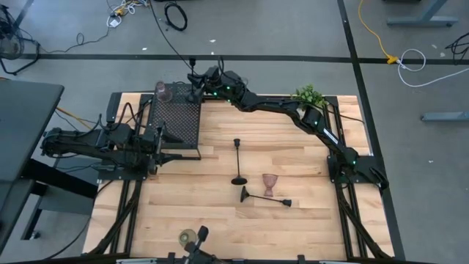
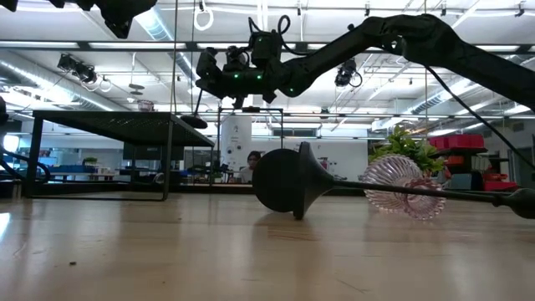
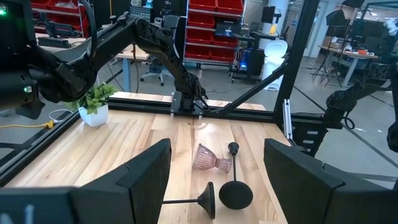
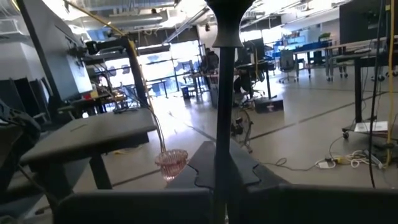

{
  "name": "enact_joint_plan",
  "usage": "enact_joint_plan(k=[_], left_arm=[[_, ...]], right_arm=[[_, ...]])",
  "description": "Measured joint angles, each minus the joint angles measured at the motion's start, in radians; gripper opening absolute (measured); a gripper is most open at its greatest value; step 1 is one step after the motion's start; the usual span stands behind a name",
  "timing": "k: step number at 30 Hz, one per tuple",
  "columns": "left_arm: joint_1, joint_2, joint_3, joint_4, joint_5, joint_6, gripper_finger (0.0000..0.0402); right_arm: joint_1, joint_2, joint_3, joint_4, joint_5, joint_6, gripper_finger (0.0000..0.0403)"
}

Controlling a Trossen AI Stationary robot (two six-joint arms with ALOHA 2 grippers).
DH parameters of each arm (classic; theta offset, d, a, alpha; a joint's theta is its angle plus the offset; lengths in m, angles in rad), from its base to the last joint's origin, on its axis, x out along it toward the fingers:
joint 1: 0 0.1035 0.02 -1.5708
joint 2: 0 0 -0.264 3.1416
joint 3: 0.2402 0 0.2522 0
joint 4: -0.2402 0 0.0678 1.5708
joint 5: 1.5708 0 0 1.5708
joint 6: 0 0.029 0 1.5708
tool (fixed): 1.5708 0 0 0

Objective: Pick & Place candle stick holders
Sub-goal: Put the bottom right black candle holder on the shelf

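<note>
Counter (image 1: 220,213) boards of pale wood are seen from above, with both dark arms reaching over them. At the left edge the left hand (image 1: 178,147) is held raised beside the black mesh box (image 1: 176,121), its fingers (image 3: 146,171) partly open with nothing between them. On the far left corner of that box a pinkish glass goblet (image 1: 163,92) is set upright. Just to its right, over the box's far edge, the right hand (image 1: 196,79) is placed at the end of its long arm, its fingers pressed together on a thin black candle holder (image 4: 222,106), which is carried upright above the box; in the right wrist view the stem runs straight up the middle, with the goblet (image 4: 171,163) seen just beyond on the box. At the near edge of the counter a squat olive-gold holder (image 1: 188,236) is found. Towards the middle of the counter a second black stem (image 1: 238,161) is laid on its side. Near it a third black stem (image 1: 264,197) is laid on its side, and a second pink goblet (image 1: 270,184) is seen just beside that stem; in the low view it lies tipped over. At the far right a small green potted plant (image 1: 309,96) is placed beside the right arm.
</note>
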Motion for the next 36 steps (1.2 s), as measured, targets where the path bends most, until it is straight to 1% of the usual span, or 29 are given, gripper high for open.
enact_joint_plan(k=[4,9,12,15,21,24,36], left_arm=[[0.0,0.0,0.0,0.001,0.0,0.001,0.0259],[0.0,0.0,0.0,0.001,0.0,0.011,0.0259],[0.0,0.0,0.0,0.002,0.0,0.012,0.0259],[0.0,0.0,0.0,0.002,0.0,0.011,0.0259],[0.0,0.0,0.0,0.002,0.0,0.011,0.0259],[0.0,0.0,0.0,0.002,0.0,0.011,0.0259],[0.0,0.0,0.0,0.002,0.0,0.024,0.0259]], right_arm=[[-0.005,0.0,0.0,0.003,-0.006,0.026,0.0003],[-0.005,0.0,0.0,0.023,-0.019,0.012,0.0003],[-0.006,0.0,0.0,0.022,-0.058,0.034,0.0003],[-0.006,0.0,0.0,-0.028,-0.011,0.011,0.0003],[-0.006,0.012,-0.001,-0.04,-0.01,0.025,0.0003],[-0.004,0.026,0.0,0.003,0.005,0.018,0.0003],[-0.003,0.058,0.0,0.064,0.029,0.025,0.0003]])
